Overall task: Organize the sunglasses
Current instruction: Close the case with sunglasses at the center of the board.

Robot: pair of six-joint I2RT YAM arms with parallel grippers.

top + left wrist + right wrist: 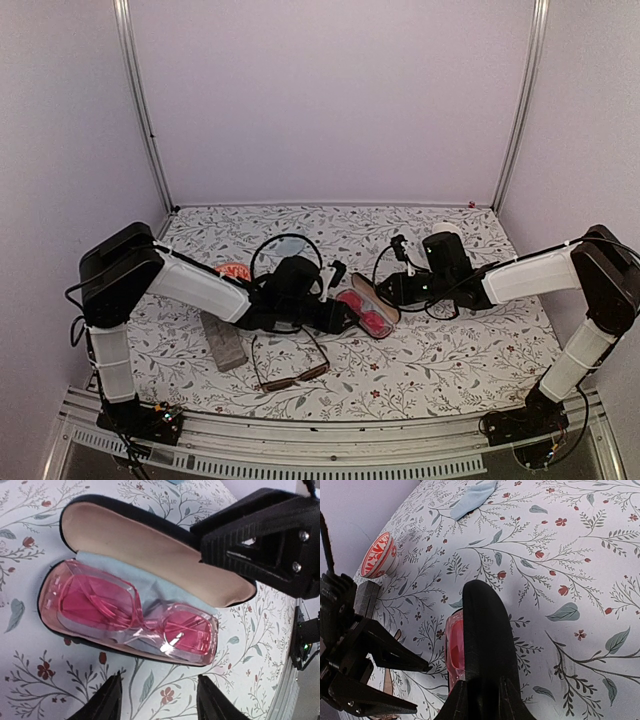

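The pink-red sunglasses [135, 612] lie folded on a light blue cloth [150, 582] inside the open black oval case [365, 312]. The case's lid [150, 550] stands tilted up, and my right gripper [480, 681] is part open around its edge [485, 630]. My left gripper [160, 702] hovers open just in front of the case with nothing between its fingers. The pink sunglasses [454, 647] also peek out beside the lid in the right wrist view. The brown sunglasses [290, 362] lie unfolded on the floral table, nearer the front edge.
A grey rectangular case [223, 343] lies to the left of the brown pair. A red patterned bowl [235, 271] stands behind my left arm. A pale blue cloth [472, 495] lies at the far side of the table.
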